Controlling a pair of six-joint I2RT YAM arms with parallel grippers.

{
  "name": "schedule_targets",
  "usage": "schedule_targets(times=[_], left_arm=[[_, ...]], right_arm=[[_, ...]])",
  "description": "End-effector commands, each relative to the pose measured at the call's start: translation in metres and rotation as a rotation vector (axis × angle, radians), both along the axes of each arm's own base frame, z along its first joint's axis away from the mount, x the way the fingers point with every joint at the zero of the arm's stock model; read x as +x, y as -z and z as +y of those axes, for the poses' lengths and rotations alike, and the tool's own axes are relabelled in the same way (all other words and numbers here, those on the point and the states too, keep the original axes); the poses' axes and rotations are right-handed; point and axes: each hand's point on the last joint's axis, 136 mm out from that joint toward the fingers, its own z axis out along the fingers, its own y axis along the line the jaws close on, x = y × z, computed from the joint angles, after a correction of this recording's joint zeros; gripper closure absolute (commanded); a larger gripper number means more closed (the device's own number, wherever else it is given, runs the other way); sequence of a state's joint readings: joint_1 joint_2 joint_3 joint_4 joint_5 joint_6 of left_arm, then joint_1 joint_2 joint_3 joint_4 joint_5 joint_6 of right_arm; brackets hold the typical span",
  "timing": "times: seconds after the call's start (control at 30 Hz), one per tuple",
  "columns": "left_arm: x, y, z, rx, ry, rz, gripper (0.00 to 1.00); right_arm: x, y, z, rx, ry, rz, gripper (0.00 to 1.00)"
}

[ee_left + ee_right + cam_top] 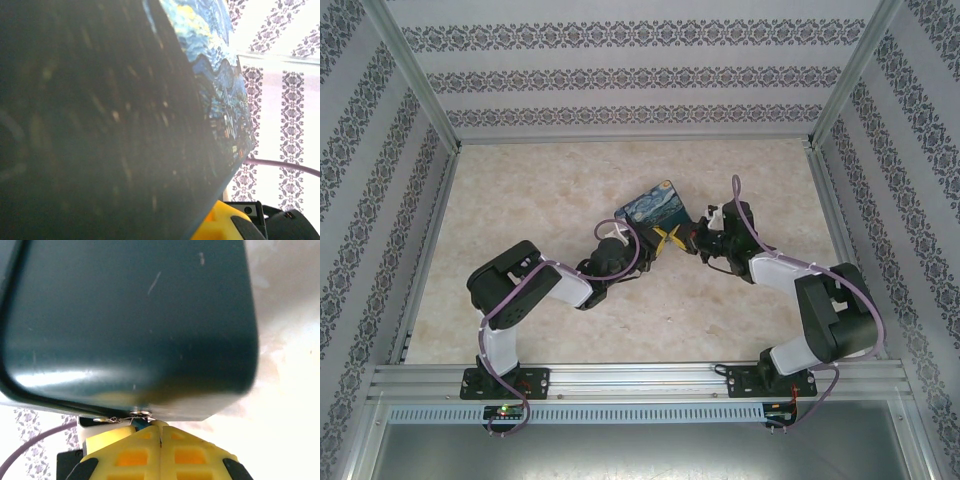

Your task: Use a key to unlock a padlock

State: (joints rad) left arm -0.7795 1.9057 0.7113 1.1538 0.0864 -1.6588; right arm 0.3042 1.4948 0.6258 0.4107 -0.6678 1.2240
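Observation:
A large box stands on the table, its starry-night face up. My left gripper [660, 238] is shut on something small at its near side. In the left wrist view the box's dark side [100, 125] sits right against the camera, the painted face [220, 75] shows at the right, and one yellow finger [222, 226] peeks out below. My right gripper [703, 240] meets the padlock from the right. Its yellow fingers [190, 455] are pressed together on the key [138, 422]. The key's bluish head and wire ring show by the box's dark side [130, 315].
Patterned walls [640, 75] and metal rails [630, 380] enclose the marbled table [540, 190]. A purple cable [745, 215] loops over the right arm. Both arms reach in towards the middle of the table.

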Motion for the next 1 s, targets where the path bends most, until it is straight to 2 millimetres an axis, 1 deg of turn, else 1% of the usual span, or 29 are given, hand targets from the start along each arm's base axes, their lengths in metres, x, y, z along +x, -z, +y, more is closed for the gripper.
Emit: schedule_targets(times=[0.0, 0.07, 0.17, 0.37, 0.5, 0.67, 0.73, 0.8, 0.97], left_arm=[[-0.056, -0.063, -0.065, -0.170, 0.315, -0.145, 1.00], [-0.055, -0.056, -0.061, -0.156, 0.298, -0.134, 1.00], [-0.054, -0.046, -0.056, -0.137, 0.273, -0.119, 1.00], [-0.053, -0.031, -0.049, -0.107, 0.245, -0.093, 1.00], [-0.051, -0.022, -0.043, -0.086, 0.218, -0.073, 1.00], [-0.048, -0.010, -0.037, -0.055, 0.189, -0.043, 1.00], [-0.048, -0.005, -0.036, -0.040, 0.183, -0.033, 1.00], [-0.047, -0.004, -0.035, -0.034, 0.178, -0.030, 1.00], [-0.045, 0.002, -0.031, -0.023, 0.167, -0.022, 1.00]], right_arm=[[-0.004, -0.028, 0.031, 0.049, -0.105, -0.090, 1.00], [0.000, -0.023, 0.021, 0.069, -0.078, -0.072, 1.00], [-0.001, -0.022, 0.013, 0.061, -0.058, -0.069, 1.00], [0.000, -0.025, 0.005, 0.062, -0.033, -0.071, 0.99], [0.000, -0.027, 0.000, 0.064, -0.018, -0.075, 0.93], [-0.003, -0.026, -0.009, 0.059, 0.006, -0.075, 0.80], [-0.005, -0.025, -0.012, 0.057, 0.010, -0.072, 0.73], [-0.007, -0.022, -0.014, 0.054, 0.015, -0.066, 0.66], [-0.013, -0.016, -0.020, 0.049, 0.019, -0.054, 0.55]])
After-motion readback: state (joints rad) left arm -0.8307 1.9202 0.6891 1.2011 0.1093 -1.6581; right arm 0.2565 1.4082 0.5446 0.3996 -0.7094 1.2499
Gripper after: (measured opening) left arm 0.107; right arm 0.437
